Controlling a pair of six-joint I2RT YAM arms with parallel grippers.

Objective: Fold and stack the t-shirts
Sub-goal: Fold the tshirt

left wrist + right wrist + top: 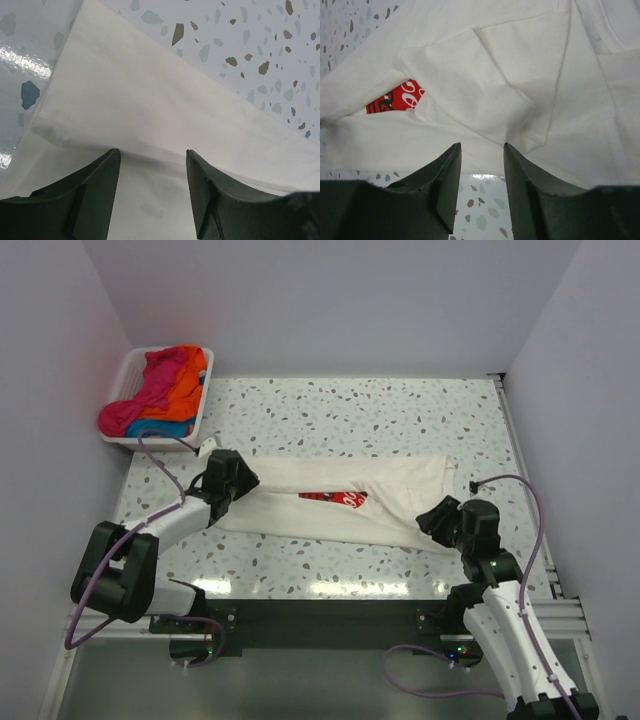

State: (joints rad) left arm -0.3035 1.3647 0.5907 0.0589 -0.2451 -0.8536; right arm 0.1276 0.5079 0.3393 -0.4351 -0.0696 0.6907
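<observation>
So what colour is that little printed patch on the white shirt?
Red with white script; the logo shows best in the right wrist view.

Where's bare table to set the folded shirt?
Far strip between cream shirt and back wall, right of the basket; a narrower strip near the arm bases. Crowded: shirt's ends, at left gripper and right gripper.

A white counter (340,410) speckled with grey, brown and bluish flecks spans the enclosure, and its glossy surface shows bright reflections near the front. A white slatted plastic basket (127,370) stands in the far left corner, close beside the left wall (50,390). With the back wall (330,300) and right wall (590,390), 3 plain pale walls close the space. A metal rail (522,470) runs along the counter's right edge, and a black strip (330,612) lies across its near edge.
</observation>
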